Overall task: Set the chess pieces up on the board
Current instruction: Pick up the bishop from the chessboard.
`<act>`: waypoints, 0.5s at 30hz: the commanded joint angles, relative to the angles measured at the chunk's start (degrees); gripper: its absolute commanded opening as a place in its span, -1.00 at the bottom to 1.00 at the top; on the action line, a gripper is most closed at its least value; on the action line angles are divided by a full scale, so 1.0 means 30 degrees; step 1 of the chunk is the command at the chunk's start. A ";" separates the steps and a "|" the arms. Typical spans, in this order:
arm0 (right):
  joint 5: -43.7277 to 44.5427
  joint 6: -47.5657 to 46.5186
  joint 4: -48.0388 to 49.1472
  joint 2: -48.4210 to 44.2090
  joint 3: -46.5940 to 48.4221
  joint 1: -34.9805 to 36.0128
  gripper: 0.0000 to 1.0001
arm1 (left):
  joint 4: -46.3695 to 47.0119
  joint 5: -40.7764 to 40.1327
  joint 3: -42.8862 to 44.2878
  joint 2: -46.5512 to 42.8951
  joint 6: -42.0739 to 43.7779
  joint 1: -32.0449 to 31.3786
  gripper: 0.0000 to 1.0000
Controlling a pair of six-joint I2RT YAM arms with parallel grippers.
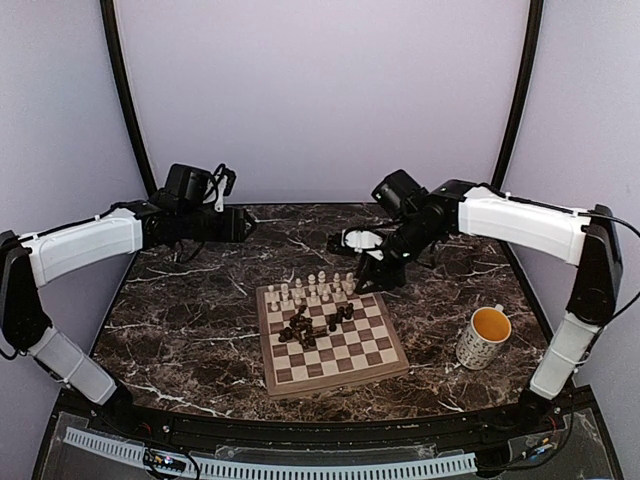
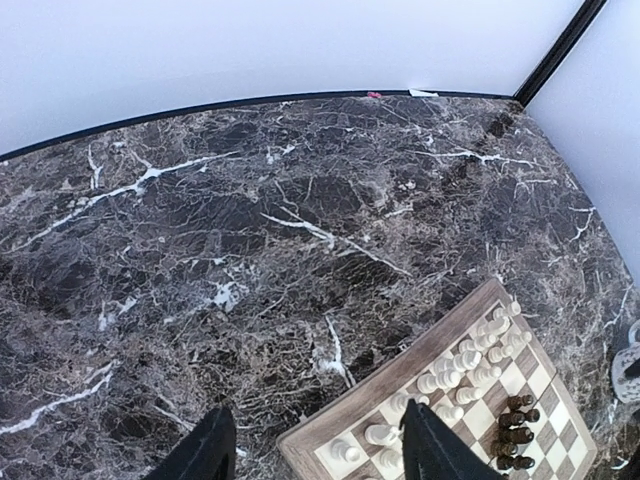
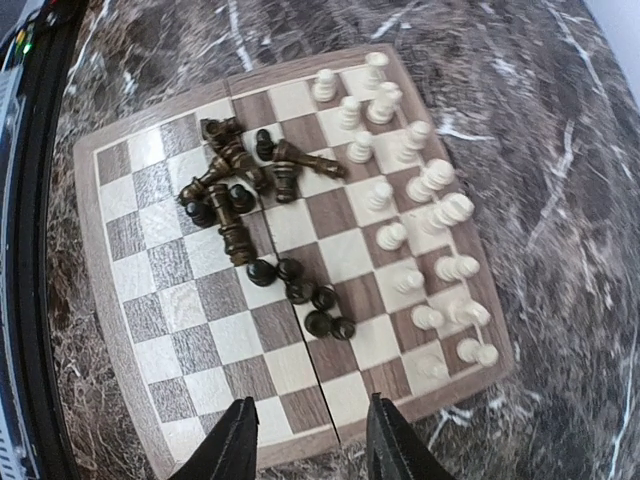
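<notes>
Cream pieces (image 3: 432,183) line one board (image 3: 180,300) edge; dark pieces (image 3: 236,195) cluster centrally, several toppled.

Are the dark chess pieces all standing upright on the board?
No, several dark pieces lie toppled in a heap on the board.

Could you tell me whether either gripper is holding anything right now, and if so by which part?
Nothing is held: the left gripper and the right gripper are both open and empty.
</notes>
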 commanded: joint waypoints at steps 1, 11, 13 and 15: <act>0.0467 -0.1425 -0.1428 0.2187 0.1330 0.1500 -0.25 | 0.0886 0.3960 0.0489 -0.0560 -0.0459 0.0681 0.18; 0.1374 -0.2193 -0.2538 0.5541 0.4355 0.3096 -0.16 | 0.1042 0.1269 -0.1423 -0.2269 0.1902 0.1330 0.12; 0.1743 -0.2248 -0.2659 0.6041 0.4683 0.3250 -0.15 | 0.1327 0.1067 -0.1683 -0.2746 0.2065 0.1385 0.12; 0.1918 -0.2299 -0.2862 0.6491 0.5214 0.3357 -0.14 | 0.1144 0.1028 -0.1591 -0.3053 0.2335 0.1473 0.12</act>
